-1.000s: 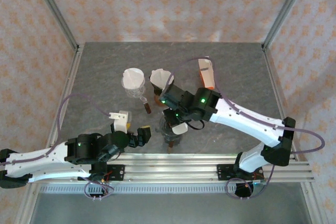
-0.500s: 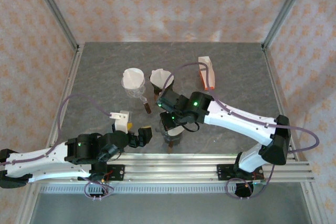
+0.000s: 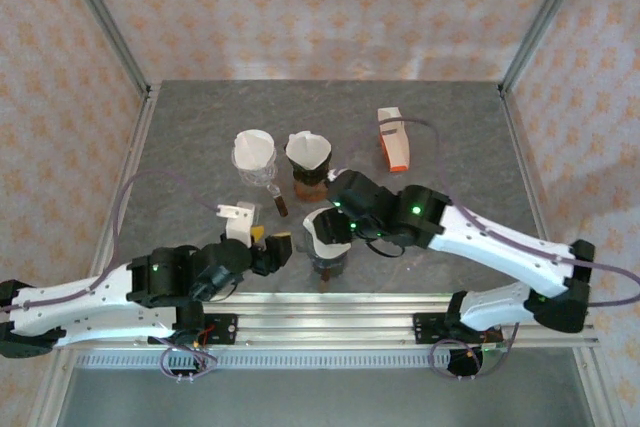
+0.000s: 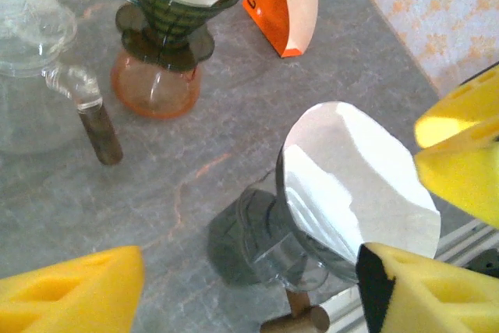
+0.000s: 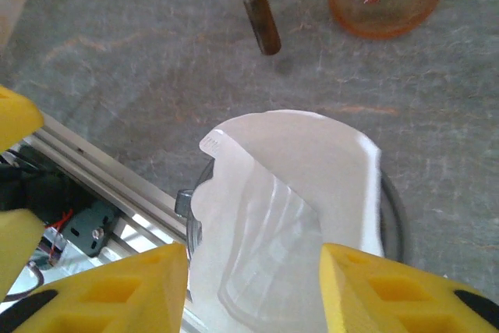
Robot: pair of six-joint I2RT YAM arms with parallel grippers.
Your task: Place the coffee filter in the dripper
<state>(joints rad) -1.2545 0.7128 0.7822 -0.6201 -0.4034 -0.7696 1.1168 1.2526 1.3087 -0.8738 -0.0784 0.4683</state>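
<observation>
A clear glass dripper (image 4: 300,228) stands near the table's front edge, seen from above at the dripper (image 3: 326,255). A white paper coffee filter (image 5: 284,193) sits in its cone and rises above the rim; the same filter (image 4: 355,181) also shows in the left wrist view. My right gripper (image 5: 253,294) is open just above it, one yellow finger on each side of the paper, with gaps. My left gripper (image 4: 249,294) is open well above the table, to the left of the dripper.
Behind stand a clear dripper with a filter (image 3: 253,155) and a dark green dripper on an orange server (image 3: 308,162), also holding a filter. An orange coffee filter box (image 3: 392,139) lies at the back right. The metal rail (image 3: 330,307) runs close in front.
My right gripper has opened and let go of the filter, which now rests in the dripper. My left gripper has come closer to the dripper and narrowed a little.
</observation>
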